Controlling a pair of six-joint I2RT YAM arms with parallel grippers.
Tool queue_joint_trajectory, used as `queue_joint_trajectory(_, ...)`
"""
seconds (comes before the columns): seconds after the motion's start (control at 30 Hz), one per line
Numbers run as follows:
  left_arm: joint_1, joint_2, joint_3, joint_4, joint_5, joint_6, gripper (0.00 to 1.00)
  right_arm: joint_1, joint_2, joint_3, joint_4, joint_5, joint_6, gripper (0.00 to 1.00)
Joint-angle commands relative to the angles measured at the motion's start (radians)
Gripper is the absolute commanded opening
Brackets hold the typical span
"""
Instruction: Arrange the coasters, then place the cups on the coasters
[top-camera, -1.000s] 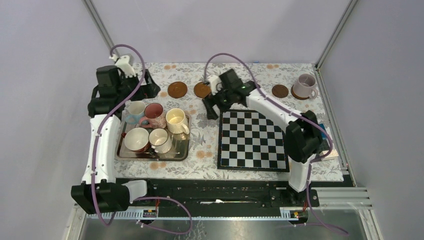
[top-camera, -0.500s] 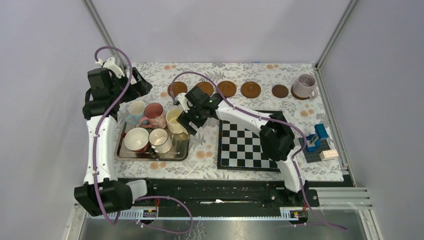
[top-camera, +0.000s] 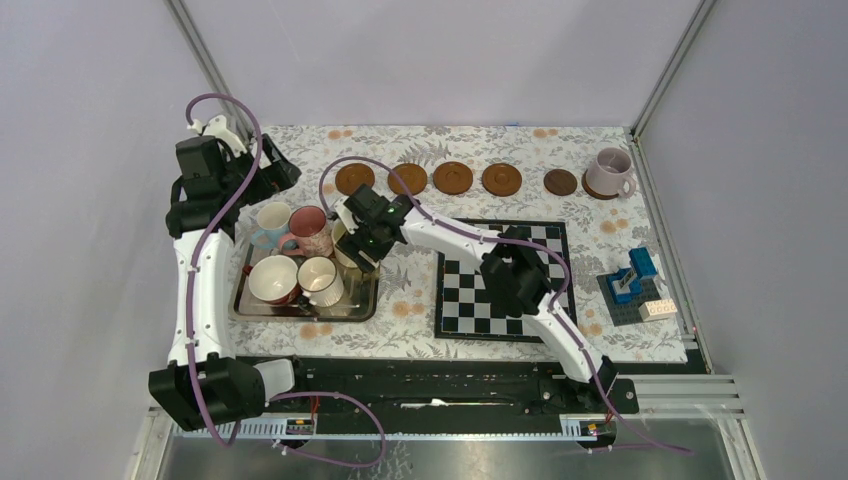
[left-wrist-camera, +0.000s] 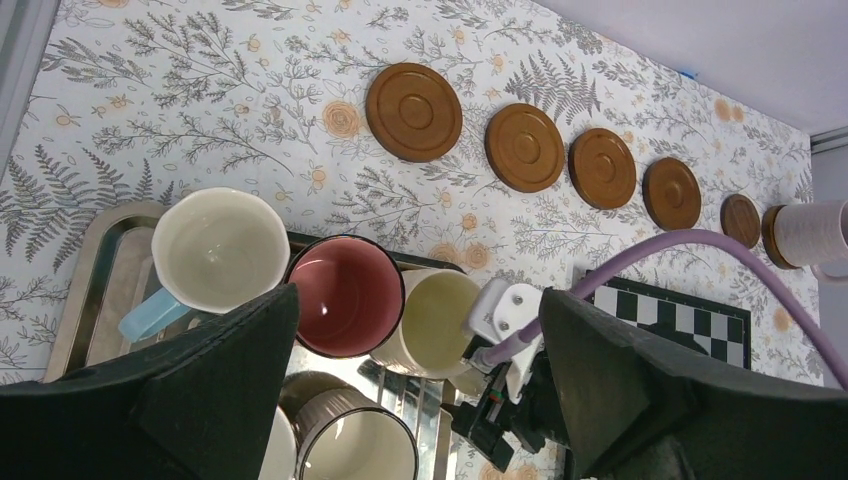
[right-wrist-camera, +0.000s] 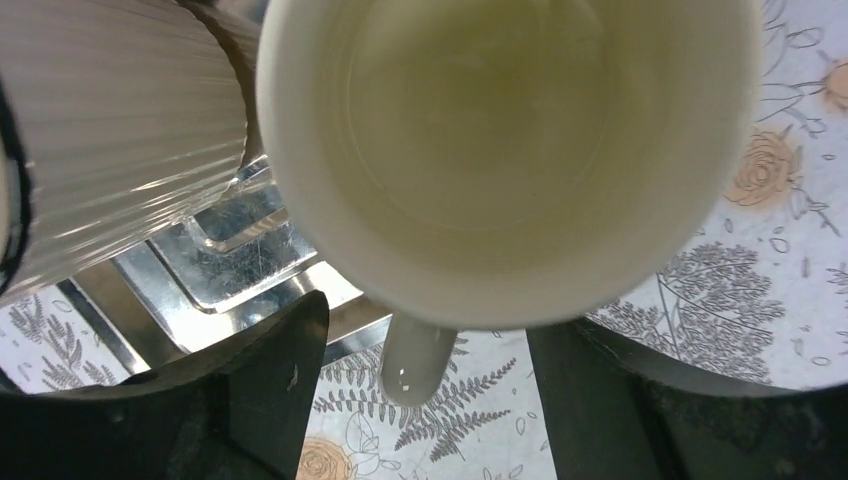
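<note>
Five brown coasters (top-camera: 453, 178) lie in a row along the back; the left wrist view shows the same coasters (left-wrist-camera: 525, 147). A sixth coaster sits under the lilac cup (top-camera: 609, 173) at the back right. The tray (top-camera: 300, 312) holds the light blue (top-camera: 268, 222), pink (top-camera: 310, 230), dark-red (top-camera: 272, 280), white ribbed (top-camera: 320, 282) and cream-yellow cups (right-wrist-camera: 500, 150). My right gripper (right-wrist-camera: 425, 400) is open, its fingers on either side of the cream-yellow cup's handle (right-wrist-camera: 418, 358) without touching it. My left gripper (left-wrist-camera: 415, 390) hangs open and empty high above the tray.
A black-and-white chessboard (top-camera: 500, 285) lies right of the tray, partly under my right arm. Blue and white toy bricks on a grey plate (top-camera: 632, 288) sit at the right edge. The white ribbed cup (right-wrist-camera: 110, 130) stands close beside the cream-yellow one.
My right arm has swung left from the coaster row down to the cream-yellow cup at the tray's right edge, and its jaws have narrowed. The left arm shifted slightly left.
</note>
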Motion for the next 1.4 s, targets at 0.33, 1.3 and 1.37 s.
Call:
queue_joint_trajectory(0.33, 0.012, -0.04, -0.041, 0.082, -0.023, -0.016, 0.99, 0.028, -0.02, -0.136, 0.223, 0.095, 0.062, 0.6)
queue_joint_trajectory(1.3, 0.013, -0.035, -0.079, 0.102, -0.018, -0.01, 0.99, -0.019, -0.389, -0.414, 0.434, 0.101, 0.026, 0.0)
queue_joint_trajectory(1.37, 0.014, -0.035, -0.079, 0.104, -0.016, -0.009, 0.99, -0.054, -0.42, -0.436, 0.454, 0.094, 0.039, 0.0)
